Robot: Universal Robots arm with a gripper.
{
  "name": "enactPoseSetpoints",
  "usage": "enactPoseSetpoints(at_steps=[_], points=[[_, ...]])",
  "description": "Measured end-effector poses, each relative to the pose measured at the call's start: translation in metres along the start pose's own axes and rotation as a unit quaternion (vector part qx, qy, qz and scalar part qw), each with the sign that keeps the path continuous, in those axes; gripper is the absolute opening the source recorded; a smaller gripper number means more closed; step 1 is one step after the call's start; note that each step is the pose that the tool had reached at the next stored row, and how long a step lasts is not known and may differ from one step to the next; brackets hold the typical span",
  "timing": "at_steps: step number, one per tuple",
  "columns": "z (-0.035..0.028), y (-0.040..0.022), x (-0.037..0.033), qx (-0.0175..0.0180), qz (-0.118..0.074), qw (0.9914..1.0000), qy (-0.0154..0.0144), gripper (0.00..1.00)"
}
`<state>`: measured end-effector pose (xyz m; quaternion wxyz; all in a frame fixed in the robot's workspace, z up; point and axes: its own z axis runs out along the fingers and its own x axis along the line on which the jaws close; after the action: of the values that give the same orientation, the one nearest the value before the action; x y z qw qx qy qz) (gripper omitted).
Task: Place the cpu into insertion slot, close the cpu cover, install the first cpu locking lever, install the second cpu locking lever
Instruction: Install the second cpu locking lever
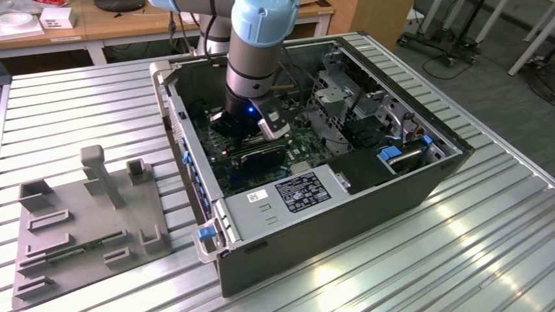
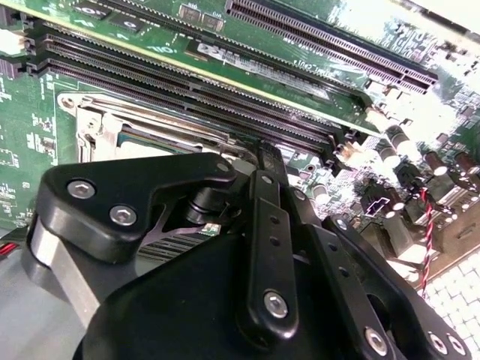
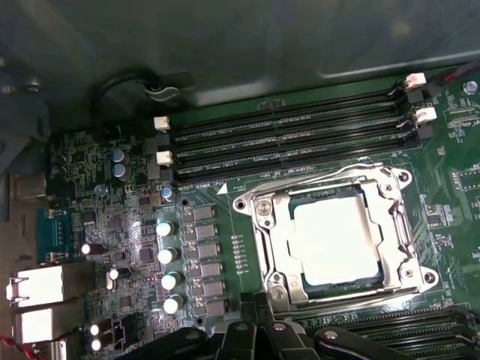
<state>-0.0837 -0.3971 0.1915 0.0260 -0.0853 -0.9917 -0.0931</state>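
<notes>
The arm is reaching down into an open computer case (image 1: pixel 364 188) lying on its side, with the end effector (image 1: pixel 251 127) hovering just above the motherboard (image 3: pixel 105 225). In the first wrist view the cpu (image 3: pixel 335 240) is sitting flat in the insertion slot (image 3: pixel 264 212), its pale silver top showing through the window of the cpu cover (image 3: pixel 401 225), which is lying down over it as a steel frame. That suggests the chip is seated and the cover closed, so the work now concerns the locking levers; a thin wire lever (image 3: pixel 330 176) is running along the socket edge nearest the 4 long black memory slots (image 3: pixel 292 131), though whether it is latched is hard to judge from here. In the second wrist view the dark linkages of the end effector (image 2: pixel 262 225) are crowding the socket, probably to press on something at its rim. The fingers are closed, gripping nothing.

The case is resting on a ribbed metal tabletop (image 1: pixel 78 110). A grey fixture tray (image 1: pixel 82 221) is standing well apart toward the exterior view's left. Wooden desks (image 1: pixel 130 23) are lining the room behind.
</notes>
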Motion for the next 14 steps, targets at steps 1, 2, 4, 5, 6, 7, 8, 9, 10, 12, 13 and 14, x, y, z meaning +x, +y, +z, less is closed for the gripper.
enactPoseSetpoints(at_steps=[1, 2, 4, 5, 6, 7, 8, 9, 10, 12, 13, 14], points=[[0.0001, 0.0007, 0.0001, 0.0003, 0.000, 1.00000, 0.0000, 0.11], [0.0003, 0.0014, 0.0002, 0.0007, 0.000, 1.00000, -0.0001, 0.11], [0.0006, 0.0022, 0.0003, 0.0012, 0.000, 1.00000, -0.0002, 0.11], [0.0006, 0.0024, 0.0003, 0.0013, 0.000, 1.00000, -0.0002, 0.11], [0.0007, 0.0025, 0.0004, 0.0014, 0.000, 1.00000, -0.0002, 0.11], [0.0007, 0.0026, 0.0004, 0.0014, 0.000, 1.00000, -0.0003, 0.11], [0.0007, 0.0027, 0.0004, 0.0014, 0.000, 1.00000, -0.0002, 0.11], [0.0008, 0.0028, 0.0004, 0.0014, 0.000, 1.00000, -0.0003, 0.11], [0.0008, 0.0029, 0.0004, 0.0014, 0.000, 1.00000, -0.0003, 0.11], [0.0008, 0.0030, 0.0004, 0.0015, 0.000, 1.00000, -0.0003, 0.11], [0.0008, 0.0030, 0.0004, 0.0014, 0.000, 1.00000, -0.0003, 0.11], [0.0009, 0.0030, 0.0004, 0.0015, 0.000, 1.00000, -0.0003, 0.11]])
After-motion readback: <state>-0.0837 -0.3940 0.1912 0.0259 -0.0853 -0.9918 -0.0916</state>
